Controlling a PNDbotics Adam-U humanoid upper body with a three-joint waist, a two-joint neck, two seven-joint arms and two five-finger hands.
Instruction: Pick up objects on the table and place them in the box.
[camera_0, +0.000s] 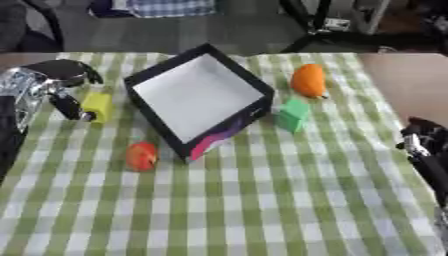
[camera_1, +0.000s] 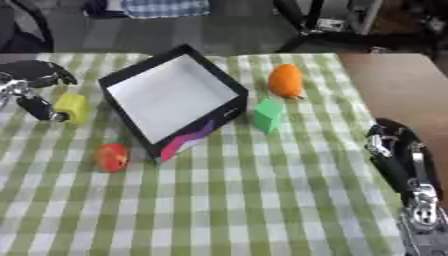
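Note:
A black box (camera_0: 166, 69) with a white inside stands tilted at the middle of the checked cloth. A yellow block (camera_0: 98, 106) lies to its left. My left hand (camera_0: 54, 75) is over that block: its fingers arch above it and its thumb (camera_0: 70, 107) touches the block's left side, open. A red round thing (camera_0: 142, 156) lies in front of the box's left corner. A green block (camera_0: 293, 114) and an orange fruit (camera_0: 308, 80) lie to the box's right. My right hand (camera_1: 395, 152) hovers over the table's right edge with relaxed fingers, holding nothing.
The green-and-white checked cloth (camera_0: 262, 200) covers most of the table; bare brown tabletop (camera_0: 411, 80) shows at the right. Black stand legs (camera_0: 319, 25) and a dark chair (camera_0: 22, 25) stand beyond the far edge.

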